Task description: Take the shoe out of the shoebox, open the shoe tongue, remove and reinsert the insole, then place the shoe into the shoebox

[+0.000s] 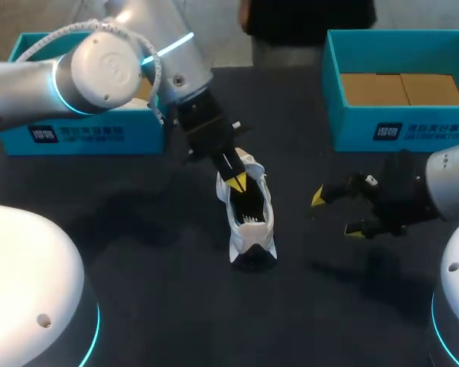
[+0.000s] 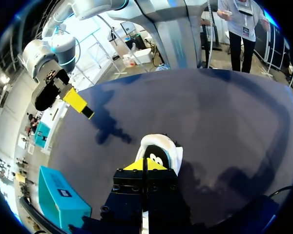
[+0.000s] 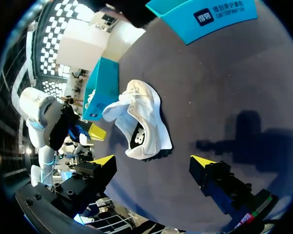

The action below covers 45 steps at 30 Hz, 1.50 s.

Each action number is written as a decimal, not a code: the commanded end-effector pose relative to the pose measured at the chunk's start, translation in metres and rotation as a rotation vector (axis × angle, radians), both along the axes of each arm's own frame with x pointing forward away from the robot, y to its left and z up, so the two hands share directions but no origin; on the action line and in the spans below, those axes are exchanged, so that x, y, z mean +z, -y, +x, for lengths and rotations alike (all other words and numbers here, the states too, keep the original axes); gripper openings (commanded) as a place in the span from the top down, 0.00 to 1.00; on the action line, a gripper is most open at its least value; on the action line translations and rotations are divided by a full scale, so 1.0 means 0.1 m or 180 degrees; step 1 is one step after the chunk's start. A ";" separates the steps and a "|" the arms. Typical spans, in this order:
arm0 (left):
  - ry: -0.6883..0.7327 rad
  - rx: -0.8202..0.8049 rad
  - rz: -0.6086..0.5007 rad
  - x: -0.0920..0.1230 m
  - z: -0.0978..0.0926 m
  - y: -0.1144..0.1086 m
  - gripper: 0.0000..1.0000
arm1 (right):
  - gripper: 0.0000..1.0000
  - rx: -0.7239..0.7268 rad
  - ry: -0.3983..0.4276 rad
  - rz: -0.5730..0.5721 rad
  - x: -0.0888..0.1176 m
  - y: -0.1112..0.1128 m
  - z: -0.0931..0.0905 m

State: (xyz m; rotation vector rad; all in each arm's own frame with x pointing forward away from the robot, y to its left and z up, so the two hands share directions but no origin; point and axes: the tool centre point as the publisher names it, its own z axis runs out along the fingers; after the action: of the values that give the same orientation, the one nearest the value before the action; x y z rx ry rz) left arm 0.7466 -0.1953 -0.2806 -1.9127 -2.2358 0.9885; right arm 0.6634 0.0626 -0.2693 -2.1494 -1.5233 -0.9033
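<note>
Shoe: the shoe (image 1: 251, 222) is out of both boxes and sits on the dark desk (image 1: 176, 306), near the middle and between my two arms. One end points toward me and the other toward my left arm.
Left pincer: the left pincer (image 1: 237, 182) is down at the far end of the shoe, right at its opening. Its yellow tips are drawn together to a narrow point.
Why it sits there: I judge it is working at the mouth of the shoe, on the tongue or the edge of the insole. That is the only part those tips reach from this angle.
Right pincer: the right pincer (image 1: 336, 213) is spread wide with nothing between its fingers. It hovers beside the shoe, apart from it.
Why it waits: my guess is that it stands ready to steady the shoe or to take what the other arm pulls up.
Boxes: the right shoebox (image 1: 402, 126) stands at the desk's far right, open side up, with brown card showing inside. The left shoebox (image 1: 84, 138) stands at the far left.
Hidden: my left arm covers most of the left shoebox, so I cannot say whether it is a box or a lid.
Hard to make out: the left wrist view shows the tips meeting over the shoe. I cannot tell whether a thin flap is caught between them, nor whether the insole is in the shoe.
</note>
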 end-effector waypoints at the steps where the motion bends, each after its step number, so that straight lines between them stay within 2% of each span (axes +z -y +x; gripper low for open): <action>1: 0.0001 -0.0008 0.0020 0.00 0.01 0.01 1.00 | 0.00 -0.0008 -0.0002 -0.0014 0.02 0.00 -0.02; 5: 0.0001 -0.0008 0.0020 0.00 0.01 0.01 1.00 | 0.00 -0.0008 -0.0002 -0.0014 0.02 0.00 -0.02; 10: 0.0138 -0.0169 0.0359 -0.08 0.04 -0.01 1.00 | 0.00 -0.0008 -0.0002 -0.0014 0.02 0.00 -0.02; 18: 0.0213 -0.0344 0.0541 -0.19 0.07 0.04 1.00 | 0.00 -0.0008 -0.0002 -0.0014 0.02 0.00 -0.02; 24: 0.0314 -0.0425 0.0771 -0.39 0.13 0.13 1.00 | 0.00 -0.0008 -0.0002 -0.0014 0.02 0.00 -0.02; 28: 0.0400 -0.0477 0.0783 -0.52 0.12 0.18 1.00 | 0.00 -0.0008 -0.0002 -0.0014 0.02 0.00 -0.02; 45: 0.0701 -0.0455 0.1111 -0.85 0.04 0.20 1.00 | 0.00 -0.0008 -0.0002 -0.0014 0.02 0.00 -0.02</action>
State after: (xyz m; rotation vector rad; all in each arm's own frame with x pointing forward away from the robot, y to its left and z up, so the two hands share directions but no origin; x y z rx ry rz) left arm 0.7535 -0.2116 -0.3598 -2.0575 -2.1495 0.3730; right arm 0.6624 0.0611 -0.2676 -2.1482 -1.5247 -0.9022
